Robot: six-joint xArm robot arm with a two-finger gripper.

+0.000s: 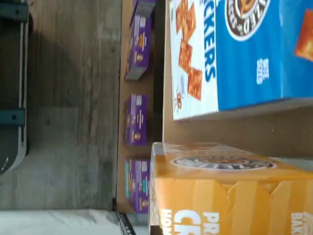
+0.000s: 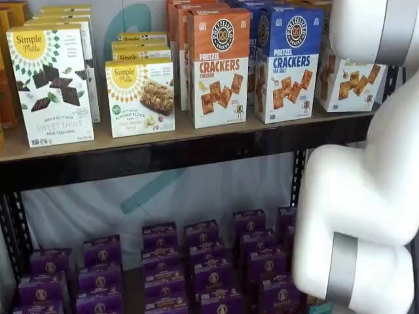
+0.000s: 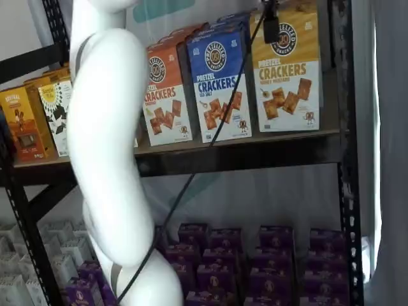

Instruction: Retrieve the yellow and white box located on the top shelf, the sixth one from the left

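Note:
The yellow and white box (image 3: pixel 285 70) stands at the right end of the top shelf (image 3: pixel 242 156), next to the blue-topped carton (image 3: pixel 220 83). In a shelf view only its white lower front (image 2: pixel 347 85) shows past the white arm (image 2: pixel 366 196). The wrist view shows its yellow top (image 1: pixel 220 186) close up, with the blue carton (image 1: pixel 254 49) beside it. My gripper (image 3: pixel 271 22) shows only as a black finger hanging from the view's top edge, in front of the yellow box's upper part, with a cable beside it. I cannot tell whether it is open or shut.
An orange-topped carton (image 2: pixel 219 72) and white Simple Mills boxes (image 2: pixel 139 95) stand further left on the top shelf (image 2: pixel 163 154). Several purple boxes (image 2: pixel 196 261) fill the lower shelf. A black perforated upright (image 3: pixel 347 159) stands right of the yellow box.

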